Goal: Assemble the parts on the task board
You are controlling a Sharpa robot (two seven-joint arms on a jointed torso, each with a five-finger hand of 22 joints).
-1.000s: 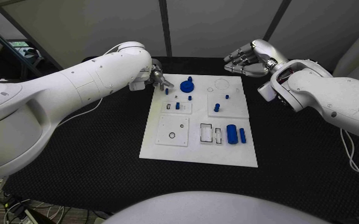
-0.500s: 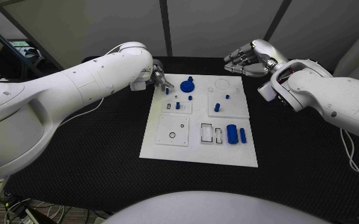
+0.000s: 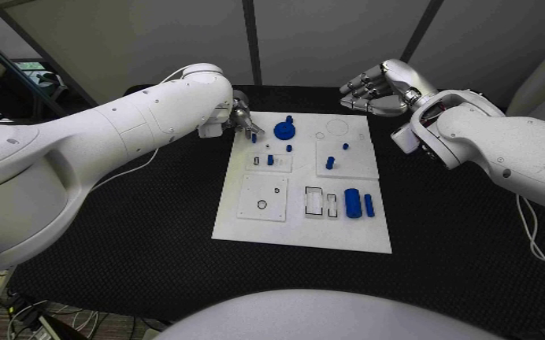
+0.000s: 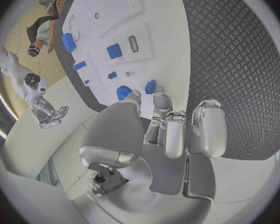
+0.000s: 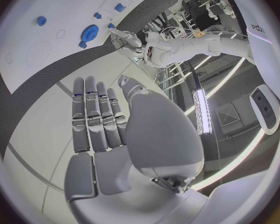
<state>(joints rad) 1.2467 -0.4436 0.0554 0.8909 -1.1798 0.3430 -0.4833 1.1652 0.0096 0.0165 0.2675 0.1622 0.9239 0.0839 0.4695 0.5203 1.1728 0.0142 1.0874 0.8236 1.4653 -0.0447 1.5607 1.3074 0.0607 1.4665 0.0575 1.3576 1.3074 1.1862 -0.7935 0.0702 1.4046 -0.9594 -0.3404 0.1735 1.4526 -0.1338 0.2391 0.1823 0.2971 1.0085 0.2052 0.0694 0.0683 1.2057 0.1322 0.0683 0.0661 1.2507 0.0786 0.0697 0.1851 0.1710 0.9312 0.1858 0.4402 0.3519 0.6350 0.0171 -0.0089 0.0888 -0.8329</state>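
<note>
while nothing has shifted over the last second, the left hand (image 3: 239, 120) pinches a small blue part (image 4: 150, 87) at the board's (image 3: 298, 234) ten o'clock corner, unplaced, and the right hand (image 3: 380, 88) hangs empty, fingers straight.

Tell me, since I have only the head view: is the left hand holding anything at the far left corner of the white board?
Observer: In the left wrist view the left hand has its fingertips right at a small blue peg. I cannot tell whether they grip it.
Operator: And the right hand's palm?
Observer: The right wrist view shows the right hand with its fingers straight, side by side, holding nothing.
</note>
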